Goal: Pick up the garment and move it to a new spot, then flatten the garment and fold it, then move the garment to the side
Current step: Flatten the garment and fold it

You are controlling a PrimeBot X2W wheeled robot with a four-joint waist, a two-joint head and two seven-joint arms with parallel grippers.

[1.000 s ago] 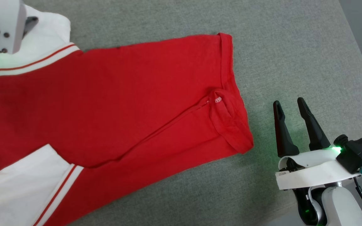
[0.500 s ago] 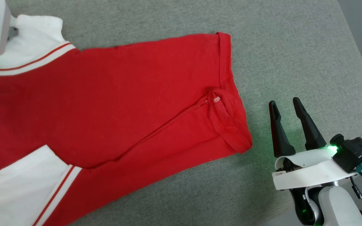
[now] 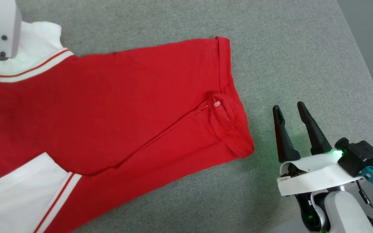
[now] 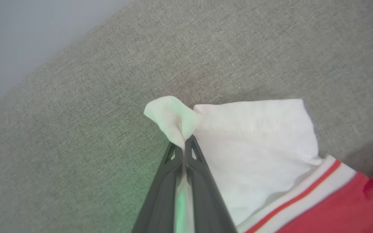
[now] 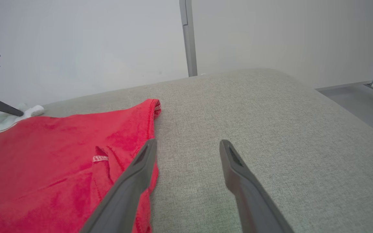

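**A:** Looking at the left tool (image 4: 184,145), what has it got?

**B:** Its fingers are pinched tight on a corner of the white sleeve (image 4: 254,136), at ten o'clock in the head view.

**A:** And the garment (image 3: 108,106)?

**B:** It lies on the grey surface (image 3: 303,48), from nine o'clock to the centre.

**A:** The right tool (image 3: 288,108)?

**B:** It's at four o'clock, spread wide and holding nothing, near the red hem but apart from it.

Red garment (image 3: 115,106) with white sleeves lies partly folded.
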